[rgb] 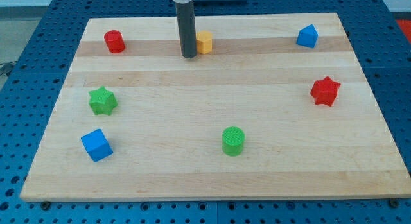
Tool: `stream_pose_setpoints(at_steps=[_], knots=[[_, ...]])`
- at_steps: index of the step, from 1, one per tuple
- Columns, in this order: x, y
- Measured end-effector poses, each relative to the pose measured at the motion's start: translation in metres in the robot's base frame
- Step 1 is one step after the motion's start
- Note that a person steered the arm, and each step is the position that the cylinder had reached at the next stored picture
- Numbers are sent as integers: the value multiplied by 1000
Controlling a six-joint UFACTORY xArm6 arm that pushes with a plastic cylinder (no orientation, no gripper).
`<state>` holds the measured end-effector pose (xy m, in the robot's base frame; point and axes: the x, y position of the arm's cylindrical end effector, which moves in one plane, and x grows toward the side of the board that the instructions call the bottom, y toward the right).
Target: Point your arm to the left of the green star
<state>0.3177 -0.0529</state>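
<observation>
The green star (102, 101) lies on the wooden board (212, 166) at the view's left, about halfway down. My tip (188, 56) rests on the board near the view's top centre, far up and to the right of the green star. It stands just left of the orange block (204, 42), close to it or touching it.
A red cylinder (114, 42) is at the top left. A blue cube (96, 145) lies below the green star. A green cylinder (233, 141) is at bottom centre. A red star (325, 91) is at the right and a blue block (307, 36) at the top right.
</observation>
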Motion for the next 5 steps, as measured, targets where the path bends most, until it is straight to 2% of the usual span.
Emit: stream_pose_setpoints(at_steps=[1, 2, 5], knots=[[6, -16], [35, -109], [71, -229]])
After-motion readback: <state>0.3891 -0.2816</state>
